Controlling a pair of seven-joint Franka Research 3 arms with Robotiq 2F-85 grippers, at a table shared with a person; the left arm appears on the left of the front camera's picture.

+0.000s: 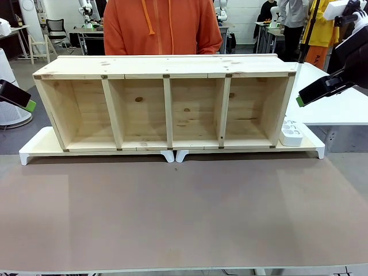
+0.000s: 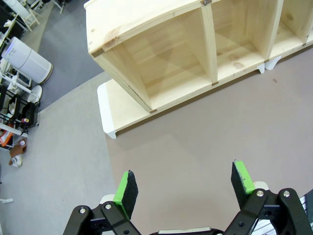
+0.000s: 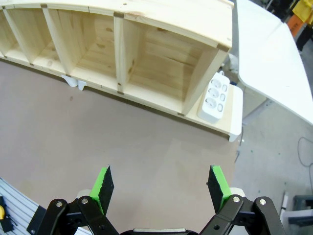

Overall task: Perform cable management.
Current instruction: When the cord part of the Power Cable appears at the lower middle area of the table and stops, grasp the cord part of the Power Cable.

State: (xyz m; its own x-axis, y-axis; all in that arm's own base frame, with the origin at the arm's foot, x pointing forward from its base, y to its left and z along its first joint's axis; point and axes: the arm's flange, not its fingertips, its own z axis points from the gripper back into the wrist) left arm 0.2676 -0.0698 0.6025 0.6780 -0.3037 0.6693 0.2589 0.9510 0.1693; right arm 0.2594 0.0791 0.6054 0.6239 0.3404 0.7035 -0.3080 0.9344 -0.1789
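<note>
Hovering spread and empty, left hand (image 2: 183,178) and right hand (image 3: 160,176) are facing the wooden shelf (image 1: 167,64) ahead; where the cable lies I cannot tell, so finding it comes first.

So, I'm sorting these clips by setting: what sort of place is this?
Probably a lab or workshop: a bare wooden shelf on white risers tops a brown work table, a white power strip beside it, with another white table and grey floor around.
</note>
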